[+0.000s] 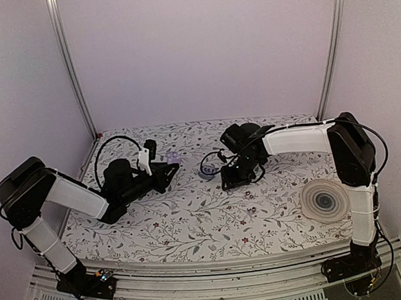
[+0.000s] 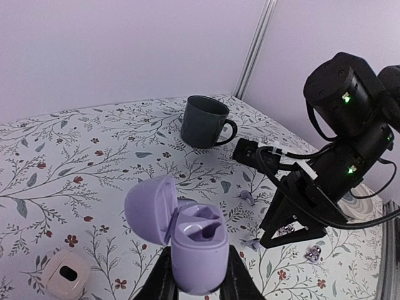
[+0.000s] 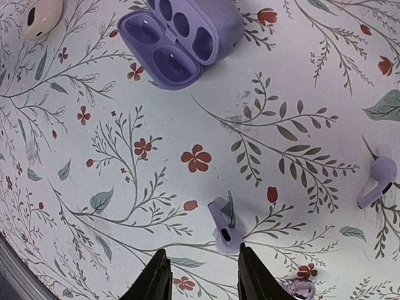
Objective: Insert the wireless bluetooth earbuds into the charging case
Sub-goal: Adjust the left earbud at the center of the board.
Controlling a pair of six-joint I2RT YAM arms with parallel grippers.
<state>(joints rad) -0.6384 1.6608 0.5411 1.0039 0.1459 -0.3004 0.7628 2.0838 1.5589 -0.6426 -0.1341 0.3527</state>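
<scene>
My left gripper [image 2: 199, 278] is shut on the lower half of the lilac charging case [image 2: 197, 250], which is upright with its lid swung open to the left and both sockets bare. In the top view the case [image 1: 173, 155] sits at the left gripper's [image 1: 168, 168] tip. One lilac earbud [image 3: 224, 230] lies on the flowered cloth just ahead of my right gripper [image 3: 201, 265], close to its right finger; the jaws are open and hold nothing. A second earbud [image 3: 377, 181] lies further right. Another purple holder with several hollows shows at the top of the right wrist view.
A dark mug [image 2: 203, 122] stands behind the case. A white round piece with a dark centre [image 2: 65, 273] lies left of the left gripper. A small clear lilac bit [image 3: 302, 289] lies beside the right finger. A flat white disc [image 1: 325, 200] lies by the right arm.
</scene>
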